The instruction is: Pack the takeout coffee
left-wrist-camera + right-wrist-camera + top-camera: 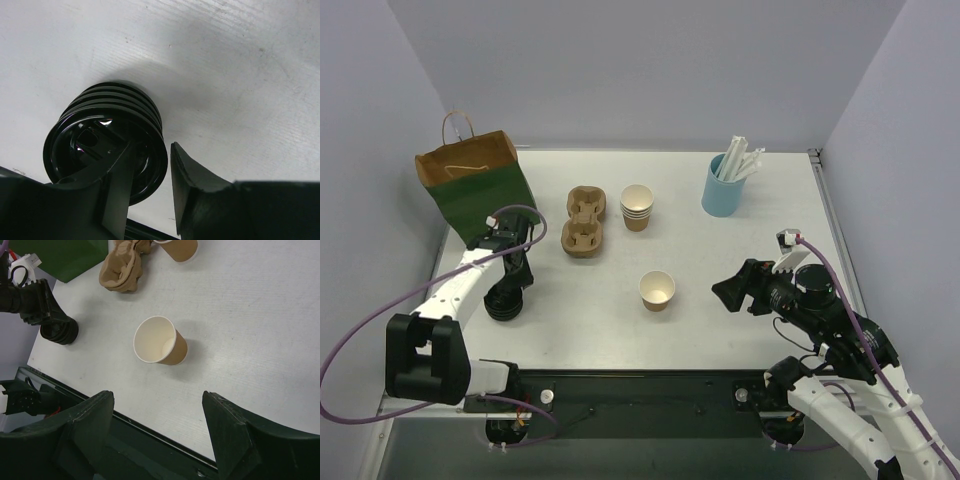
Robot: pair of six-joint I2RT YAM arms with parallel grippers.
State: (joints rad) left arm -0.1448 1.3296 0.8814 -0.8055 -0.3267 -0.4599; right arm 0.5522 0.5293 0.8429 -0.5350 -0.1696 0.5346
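In the left wrist view, one of the left fingers covers the near rim of the stack of black lids, and the lids cannot be counted for sure. From above, the left arm hides those fingers and part of the stack. The right wrist view's top edge crops the stack of cups, the pulp carrier and the green bag. The right arm runs off the overhead frame.

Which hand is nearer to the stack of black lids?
Left. The left hand is at the lids, straddling their rim. The right hand hangs across the table, beyond the lone cup.
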